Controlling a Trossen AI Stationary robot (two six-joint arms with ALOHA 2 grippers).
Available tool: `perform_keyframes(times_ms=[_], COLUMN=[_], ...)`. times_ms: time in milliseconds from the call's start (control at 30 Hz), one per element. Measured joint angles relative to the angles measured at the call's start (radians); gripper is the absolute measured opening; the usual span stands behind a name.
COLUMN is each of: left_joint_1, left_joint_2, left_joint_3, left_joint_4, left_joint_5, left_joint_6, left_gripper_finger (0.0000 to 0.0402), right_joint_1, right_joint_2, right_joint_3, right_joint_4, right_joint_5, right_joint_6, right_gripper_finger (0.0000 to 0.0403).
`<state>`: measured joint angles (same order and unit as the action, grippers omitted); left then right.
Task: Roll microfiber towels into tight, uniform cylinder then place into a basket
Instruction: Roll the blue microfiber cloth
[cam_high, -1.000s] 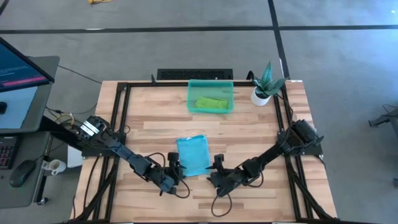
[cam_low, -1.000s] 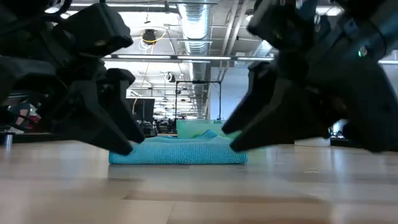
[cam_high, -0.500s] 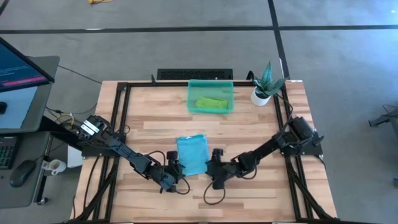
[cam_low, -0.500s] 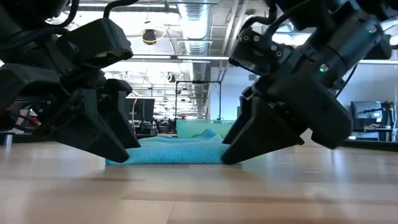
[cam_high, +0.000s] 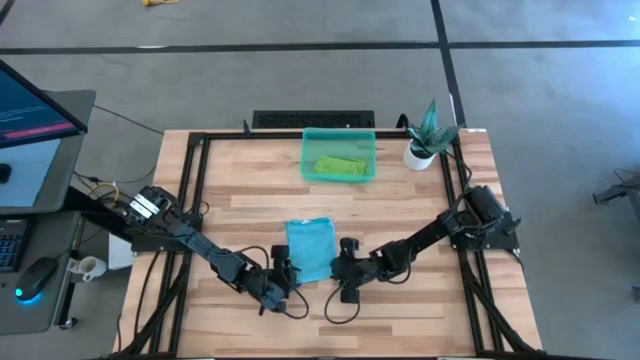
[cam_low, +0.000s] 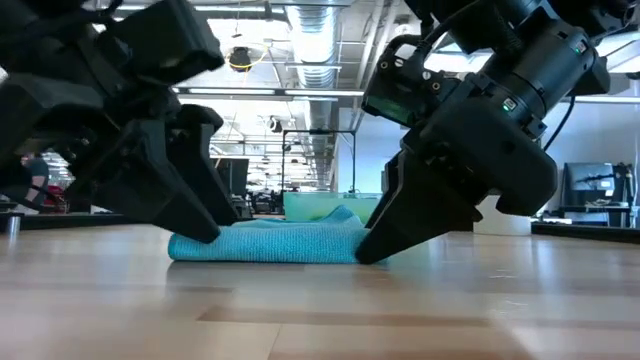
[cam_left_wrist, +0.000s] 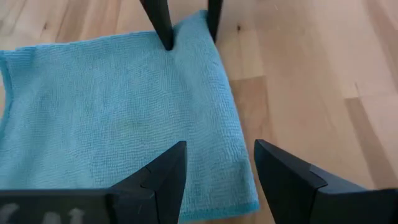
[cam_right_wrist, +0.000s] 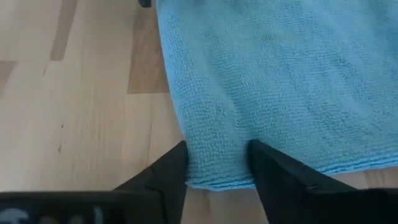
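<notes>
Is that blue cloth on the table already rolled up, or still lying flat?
Still flat, not rolled. The blue cloth lies spread on the wood in the high view, and both wrist views show a flat sheet with its edge lying on the table.

A pale wooden slatted table is set on a grey concrete floor crossed by dark lines. A lit computer monitor is seen beside it. Silver ceiling ducts and strip lights are shown beyond.
</notes>
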<state>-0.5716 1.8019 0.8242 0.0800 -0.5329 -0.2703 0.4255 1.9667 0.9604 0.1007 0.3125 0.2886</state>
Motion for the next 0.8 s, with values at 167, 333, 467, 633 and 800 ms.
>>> perform_keyframes(times_ms=[167,333,467,633,800], left_joint_1=[-0.018,-0.018,-0.01,-0.001,0.013], left_joint_2=[0.0,0.0,0.0,0.0,0.0], left_joint_3=[0.046,0.038,0.013,-0.02,-0.051], left_joint_4=[-0.066,-0.066,-0.065,-0.052,0.031], left_joint_5=[-0.03,-0.008,-0.003,0.008,0.043], left_joint_6=[0.0,-0.003,-0.037,-0.074,-0.082], left_gripper_finger=[0.018,0.018,0.018,0.018,0.018], right_joint_1=[0.0,0.0,-0.001,-0.001,-0.003], right_joint_2=[0.001,0.002,0.002,0.003,0.003], right_joint_3=[0.0,-0.002,-0.002,-0.003,-0.003], right_joint_4=[-0.004,-0.005,0.007,0.011,0.012], right_joint_5=[-0.021,-0.02,-0.02,-0.021,-0.024], right_joint_6=[0.0,0.0,0.0,0.0,0.001], right_gripper_finger=[0.0144,0.0105,0.0086,0.0076,0.0075])
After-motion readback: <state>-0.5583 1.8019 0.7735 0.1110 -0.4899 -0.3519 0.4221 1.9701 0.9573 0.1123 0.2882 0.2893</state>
